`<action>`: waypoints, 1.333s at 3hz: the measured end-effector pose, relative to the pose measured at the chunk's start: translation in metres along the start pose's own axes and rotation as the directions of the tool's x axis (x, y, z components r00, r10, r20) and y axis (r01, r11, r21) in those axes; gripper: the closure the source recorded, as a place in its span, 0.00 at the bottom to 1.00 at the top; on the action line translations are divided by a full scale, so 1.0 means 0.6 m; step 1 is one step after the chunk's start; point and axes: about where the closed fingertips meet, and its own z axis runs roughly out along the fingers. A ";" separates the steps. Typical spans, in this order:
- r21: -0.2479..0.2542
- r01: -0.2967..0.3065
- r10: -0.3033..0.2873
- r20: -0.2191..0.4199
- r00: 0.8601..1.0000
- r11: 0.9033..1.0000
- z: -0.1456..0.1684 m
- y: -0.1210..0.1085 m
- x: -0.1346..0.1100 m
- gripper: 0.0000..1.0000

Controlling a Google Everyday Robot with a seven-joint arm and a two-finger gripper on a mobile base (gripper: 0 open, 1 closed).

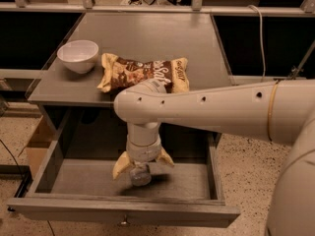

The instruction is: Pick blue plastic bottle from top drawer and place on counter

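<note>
My gripper [142, 167] reaches down into the open top drawer [123, 209], near its front middle. Its two yellowish fingers [122, 165] stand on either side of the blue plastic bottle [140, 175], a small clear bottle whose rounded end points toward the drawer front. The fingers are wide open around it, and a shadow lies under it. The white arm [206, 107] crosses over the front edge of the counter [147, 38] and hides the back of the drawer.
On the counter a white bowl [78, 55] stands at the front left. A chip bag [142, 73] lies beside it near the front edge. A cardboard box [37, 144] stands on the floor left of the drawer. Dark shelving flanks the table.
</note>
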 end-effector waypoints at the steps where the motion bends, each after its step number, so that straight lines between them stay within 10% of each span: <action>1: 0.000 0.000 0.000 0.000 1.000 1.000 0.000 0.000 0.000 0.00; 4: 0.000 0.000 0.000 0.000 1.000 1.000 0.000 0.000 0.000 0.65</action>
